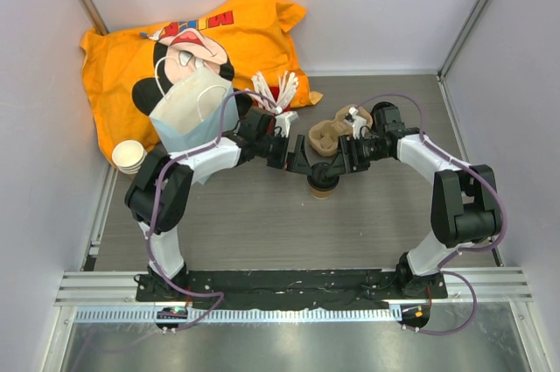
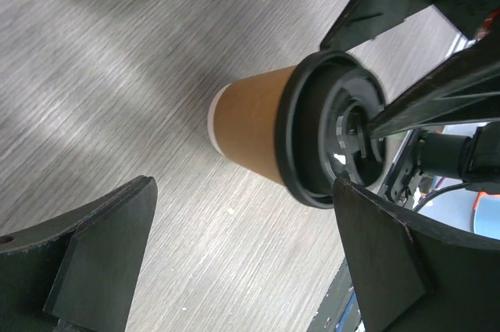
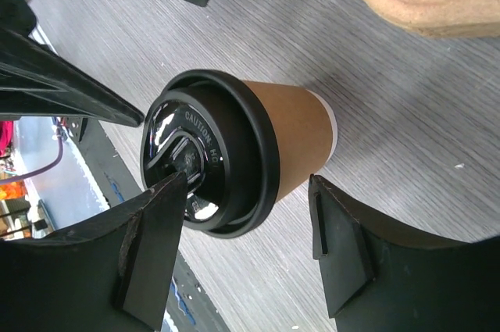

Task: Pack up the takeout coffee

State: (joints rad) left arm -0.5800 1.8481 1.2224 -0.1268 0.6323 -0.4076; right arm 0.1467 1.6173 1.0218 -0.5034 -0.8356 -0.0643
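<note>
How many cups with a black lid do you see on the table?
1. The lidded cup stands mid-table, in front of the carrier. The bag might hide others.

The coffee (image 1: 322,181) stands mid-table (image 1: 262,232). From it, the carrier (image 1: 331,133) lies near at 12 o'clock, the sticks (image 1: 278,89) at 11, the bag (image 1: 186,114) at 10 with the cloth (image 1: 122,66) behind it, and the cup stack (image 1: 129,156) at 9, well apart.

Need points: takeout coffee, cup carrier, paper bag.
takeout coffee (image 3: 289,137), right wrist view, brown paper side wall.
cup carrier (image 1: 324,137), top external view, moulded pulp body.
paper bag (image 1: 188,108), top external view, pale front face.
</note>
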